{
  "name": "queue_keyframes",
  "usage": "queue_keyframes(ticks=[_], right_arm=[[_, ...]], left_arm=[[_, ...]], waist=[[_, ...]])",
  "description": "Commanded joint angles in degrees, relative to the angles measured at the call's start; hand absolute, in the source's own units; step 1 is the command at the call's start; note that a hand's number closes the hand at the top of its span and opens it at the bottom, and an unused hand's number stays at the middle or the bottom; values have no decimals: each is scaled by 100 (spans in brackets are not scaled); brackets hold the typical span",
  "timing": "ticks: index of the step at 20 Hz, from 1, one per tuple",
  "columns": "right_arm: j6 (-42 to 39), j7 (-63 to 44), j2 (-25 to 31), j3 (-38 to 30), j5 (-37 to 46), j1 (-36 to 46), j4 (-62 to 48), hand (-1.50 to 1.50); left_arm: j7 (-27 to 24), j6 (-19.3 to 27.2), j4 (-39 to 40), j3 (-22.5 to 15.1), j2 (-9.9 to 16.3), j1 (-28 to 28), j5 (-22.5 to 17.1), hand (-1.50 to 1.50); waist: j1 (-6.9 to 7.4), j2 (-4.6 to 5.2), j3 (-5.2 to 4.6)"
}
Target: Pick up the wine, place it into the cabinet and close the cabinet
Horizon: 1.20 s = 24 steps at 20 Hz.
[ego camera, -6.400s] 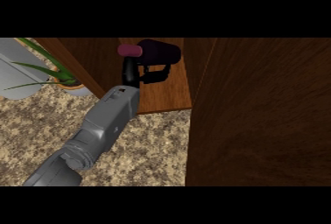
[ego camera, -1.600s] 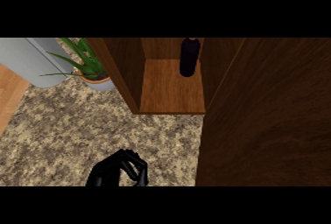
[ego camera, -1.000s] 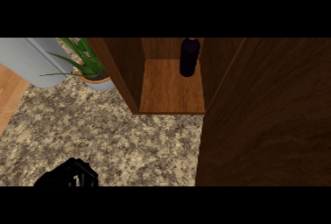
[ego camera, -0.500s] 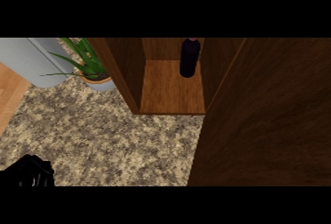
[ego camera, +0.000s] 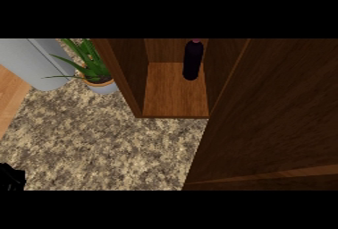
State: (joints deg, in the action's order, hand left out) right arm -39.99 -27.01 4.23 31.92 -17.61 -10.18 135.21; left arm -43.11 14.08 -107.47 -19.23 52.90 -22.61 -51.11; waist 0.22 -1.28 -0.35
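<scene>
The wine bottle point(ego camera: 192, 60), dark with a reddish cap, stands upright at the back of the open wooden cabinet point(ego camera: 175, 96), on its shelf floor. No hand touches it. The cabinet door point(ego camera: 277, 116), a large dark wood panel, fills the right of the head view and hides the cabinet's right side. Only a black bit of my left hand point(ego camera: 8, 178) shows, in the lower left corner above the granite counter, far from the bottle. My right hand is out of sight.
A potted green plant point(ego camera: 98, 80) stands just left of the cabinet, beside a grey rounded object point(ego camera: 33, 62). The speckled granite counter point(ego camera: 105, 143) stretches in front of the cabinet. A light wood strip point(ego camera: 10, 96) runs along the far left.
My left hand has let go of the bottle, now standing in the cabinet, and drawn back down and left to the corner. The door's lower edge has crept slightly left.
</scene>
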Motion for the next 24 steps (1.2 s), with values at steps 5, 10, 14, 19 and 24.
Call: queue_keyframes(ticks=[5,10,14,19,24], right_arm=[[1460,-156,-404,1711,1490,742,-83,150],[1815,-52,-394,1746,1532,1158,-467,150],[1962,-4,-386,1701,1521,1306,-430,150],[1952,55,-380,1515,1253,1393,-595,150],[2096,162,-377,1272,1135,1409,-694,150]], left_arm=[[-107,-610,158,434,237,-213,-270,150],[-170,-856,321,548,280,-297,-336,150],[-93,-930,242,555,388,-382,-339,150],[-98,-1116,300,624,413,-301,-400,150],[-87,-1260,328,649,428,-304,-452,150]], waist=[[69,10,-2],[205,32,-16],[270,27,-21],[378,83,-44],[421,123,-46]])
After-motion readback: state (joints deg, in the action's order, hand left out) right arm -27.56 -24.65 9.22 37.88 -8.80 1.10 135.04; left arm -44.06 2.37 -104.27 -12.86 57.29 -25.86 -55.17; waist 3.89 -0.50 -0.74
